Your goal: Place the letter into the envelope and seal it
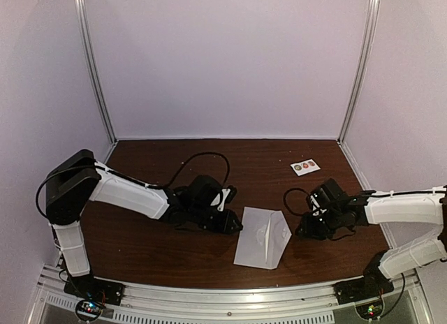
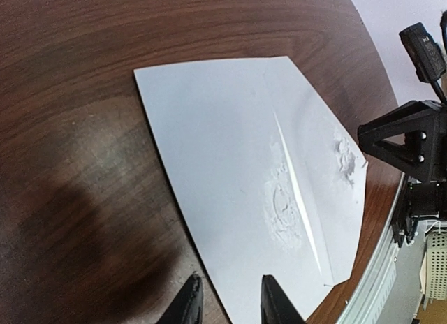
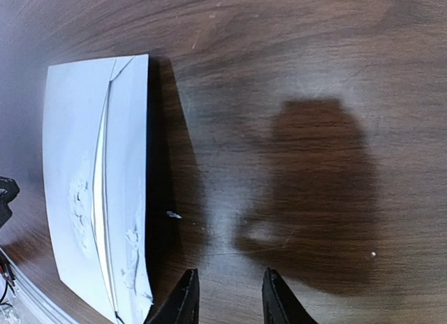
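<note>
Envelope point(image 1: 262, 247) open, seal apparently unfinished

It lies flat on the table point(image 1: 174, 261), no loose letter in sight, flap open with the mouth slightly gaping. The left gripper point(image 1: 236, 226) and right gripper point(image 1: 302, 230) flank it, fingers apart and empty. The sticker card point(image 1: 305, 166) lies well apart.

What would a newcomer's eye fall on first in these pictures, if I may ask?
The pale envelope stands out, lying flat on the dark wooden table near its front edge, with rough scuffed patches on its paper. The left claw and the right claw flank it, both open and holding nothing. A small sticker card lies at the far right.
</note>
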